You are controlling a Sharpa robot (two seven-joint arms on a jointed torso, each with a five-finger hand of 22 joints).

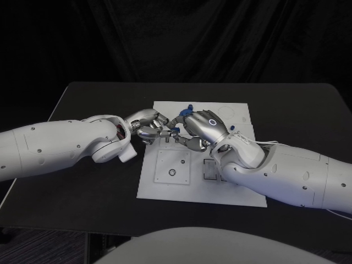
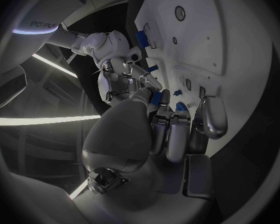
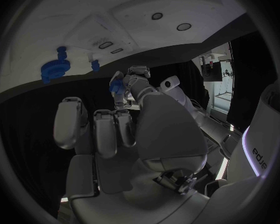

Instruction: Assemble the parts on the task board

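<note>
The white task board (image 1: 193, 187) lies mid-table. Both hands meet over its far half. My left hand (image 1: 148, 127) has its fingertips at a small blue part (image 1: 174, 130); the same part (image 2: 157, 98) sits between its fingers (image 2: 171, 129) in the left wrist view, and the right wrist view shows the part (image 3: 117, 84) too. My right hand (image 1: 199, 125) hovers just right of it, holding the part at its fingertips. A blue gear (image 3: 53, 69) and a small blue peg (image 3: 95, 63) stand on the board beyond the right hand.
The board's near half carries a raised square plate (image 1: 174, 168) with holes and two dark slots (image 1: 210, 170). Black table (image 1: 81, 203) surrounds the board on all sides. Both white forearms cross the table's left and right sides.
</note>
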